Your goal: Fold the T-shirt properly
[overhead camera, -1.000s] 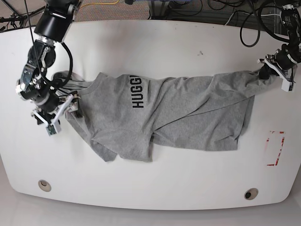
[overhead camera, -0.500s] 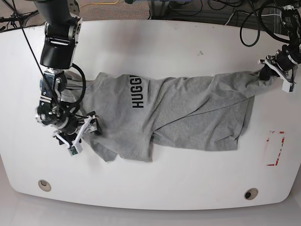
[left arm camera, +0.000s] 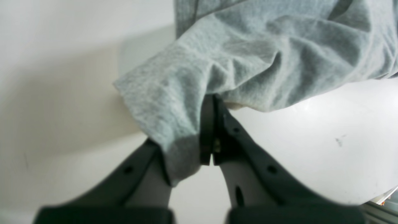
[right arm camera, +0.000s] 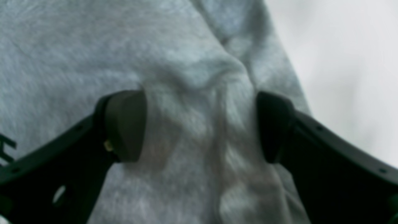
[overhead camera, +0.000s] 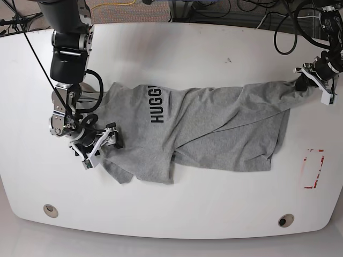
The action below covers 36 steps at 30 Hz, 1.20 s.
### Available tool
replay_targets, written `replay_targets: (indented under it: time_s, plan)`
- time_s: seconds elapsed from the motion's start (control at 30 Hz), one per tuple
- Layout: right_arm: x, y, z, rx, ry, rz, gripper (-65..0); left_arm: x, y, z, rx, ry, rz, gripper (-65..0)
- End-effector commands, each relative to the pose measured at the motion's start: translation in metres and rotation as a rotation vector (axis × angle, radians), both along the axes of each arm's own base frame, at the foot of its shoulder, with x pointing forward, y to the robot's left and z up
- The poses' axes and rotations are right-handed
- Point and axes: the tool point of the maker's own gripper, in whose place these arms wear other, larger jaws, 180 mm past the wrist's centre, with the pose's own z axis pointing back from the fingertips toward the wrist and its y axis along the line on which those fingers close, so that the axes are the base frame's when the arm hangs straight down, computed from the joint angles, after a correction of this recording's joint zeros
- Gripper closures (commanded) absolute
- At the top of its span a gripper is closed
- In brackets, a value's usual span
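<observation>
The grey T-shirt (overhead camera: 214, 126) lies crumpled and stretched sideways across the white table (overhead camera: 177, 48), with black lettering (overhead camera: 156, 105) near its left part. At the far right of the base view my left gripper (overhead camera: 304, 80) is shut on a corner of the shirt; in the left wrist view its jaws (left arm camera: 213, 124) pinch the cloth (left arm camera: 248, 53) well above the tabletop. My right gripper (overhead camera: 105, 142) is open at the shirt's left edge. In the right wrist view its two fingers (right arm camera: 124, 124) straddle a raised ridge of fabric (right arm camera: 199, 102).
A red-outlined marker (overhead camera: 314, 169) lies on the table's right side. Two round holes (overhead camera: 51, 210) (overhead camera: 285, 220) sit near the front edge. Cables (overhead camera: 289, 27) run behind the back edge, and the right arm's column (overhead camera: 69, 48) stands over the back left.
My right gripper has moved right and toward the front, from beside the shirt's left edge onto it. The left gripper and its held corner have stayed put.
</observation>
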Motion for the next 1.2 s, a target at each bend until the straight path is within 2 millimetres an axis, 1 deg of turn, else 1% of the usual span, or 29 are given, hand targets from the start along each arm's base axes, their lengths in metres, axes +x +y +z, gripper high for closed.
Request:
replay_targets:
  time_s: [0.0,0.13,0.27,0.3,0.37,0.47,0.5,0.53,0.57,0.6,0.67,0.77,0.83,0.87,1.0,1.17]
  plan:
    - [0.020,-0.006,0.022,0.020,-0.080,-0.022,-49.5,0.008,-0.002,0.010,0.006,-0.036,-0.024,0.0]
    - [0.020,-0.013,0.015,-0.011,-0.079,-0.045,-49.6,0.008,-0.004,0.008,0.004,-0.032,-0.031,0.0]
    - [0.020,-0.012,0.012,-0.029,-0.076,-0.044,-49.3,0.008,-0.004,0.008,0.004,-0.032,-0.031,0.0]
    - [0.019,-0.012,0.012,-0.029,-0.074,-0.044,-48.8,0.008,-0.004,0.009,0.005,-0.033,-0.032,0.0]
    - [0.018,-0.012,0.011,-0.028,-0.072,-0.044,-44.9,0.008,-0.005,0.010,0.006,-0.035,-0.033,0.0]
    - [0.017,-0.011,0.010,-0.028,-0.070,-0.041,-33.0,0.008,-0.005,0.010,0.004,-0.036,-0.033,0.0]
    - [0.017,-0.011,0.010,-0.028,-0.069,-0.041,-25.0,0.009,-0.005,0.010,0.004,-0.038,-0.032,0.0]
    - [0.017,-0.011,0.010,-0.028,-0.069,-0.041,-22.4,0.010,-0.005,0.010,0.004,-0.039,-0.032,0.0]
    - [0.017,-0.011,0.010,-0.028,-0.069,-0.039,-14.0,0.013,-0.005,0.013,0.004,-0.050,-0.032,0.0]
    - [0.017,-0.011,0.010,-0.029,-0.069,-0.039,-8.4,0.016,-0.005,0.015,0.004,-0.056,-0.032,0.0]
    - [0.017,-0.011,0.010,-0.031,-0.066,-0.038,0.0,0.018,-0.005,0.016,0.004,-0.062,-0.032,0.0]
    - [0.017,-0.012,0.016,-0.050,-0.069,-0.031,-0.3,0.018,-0.004,0.016,0.005,-0.061,-0.032,0.0]
    - [0.015,-0.012,0.021,-0.072,-0.078,-0.021,-2.2,0.018,-0.004,0.016,0.005,-0.060,-0.031,0.0]
    - [0.013,-0.012,0.022,-0.081,-0.081,-0.017,-1.9,0.018,-0.004,0.016,0.006,-0.061,-0.031,0.0]
    - [0.007,-0.010,0.040,-0.131,-0.121,0.007,0.0,0.018,-0.004,0.016,0.005,-0.060,-0.030,0.0]
    - [-0.001,-0.009,0.047,-0.170,-0.130,0.022,0.0,0.018,-0.005,0.017,0.006,-0.063,-0.032,0.0]
